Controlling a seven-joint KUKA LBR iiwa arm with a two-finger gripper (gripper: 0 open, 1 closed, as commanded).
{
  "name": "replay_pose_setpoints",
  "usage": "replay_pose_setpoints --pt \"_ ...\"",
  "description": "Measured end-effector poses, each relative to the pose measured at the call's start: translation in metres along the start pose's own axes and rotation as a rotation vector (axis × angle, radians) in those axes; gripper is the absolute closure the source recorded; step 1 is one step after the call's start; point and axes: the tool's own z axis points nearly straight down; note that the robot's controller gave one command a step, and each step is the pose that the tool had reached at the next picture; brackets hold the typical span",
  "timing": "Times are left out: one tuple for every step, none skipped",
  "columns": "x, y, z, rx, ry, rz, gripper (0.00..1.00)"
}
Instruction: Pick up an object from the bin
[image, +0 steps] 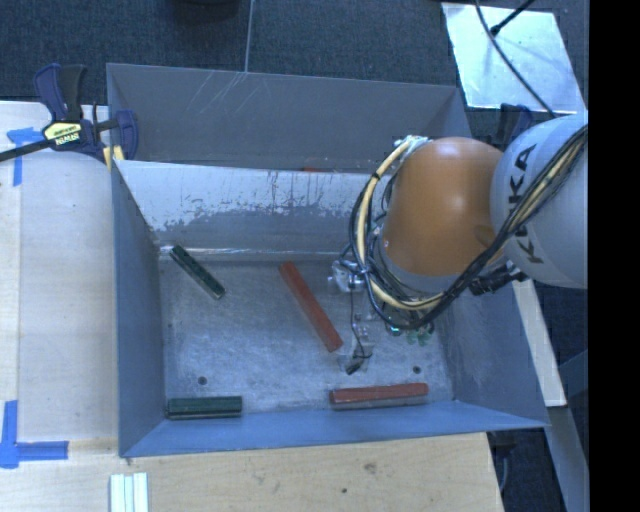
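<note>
Here claw (355, 358) beside diagonal red bar (308, 303); open or closed unclear.

Grey bin (250, 345) with four bars (310, 305)

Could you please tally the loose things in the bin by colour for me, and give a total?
Red-brown bars: 2, one slanted mid-floor, one flat along the near wall.
Dark green bars: 2, one slanted at the far left, one flat in the near left corner.
Total: 4.
</note>
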Motion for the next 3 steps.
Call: replay_pose_setpoints --pt "-0.075 -0.002 0.11 0.0 -0.012 -0.148 0.0" --pt "-0.074 -0.002 0.107 -0.001 -0.01 -0.146 1.0" --pt "-0.073 0.003 -0.032 0.001 -0.018 -0.145 1.0"
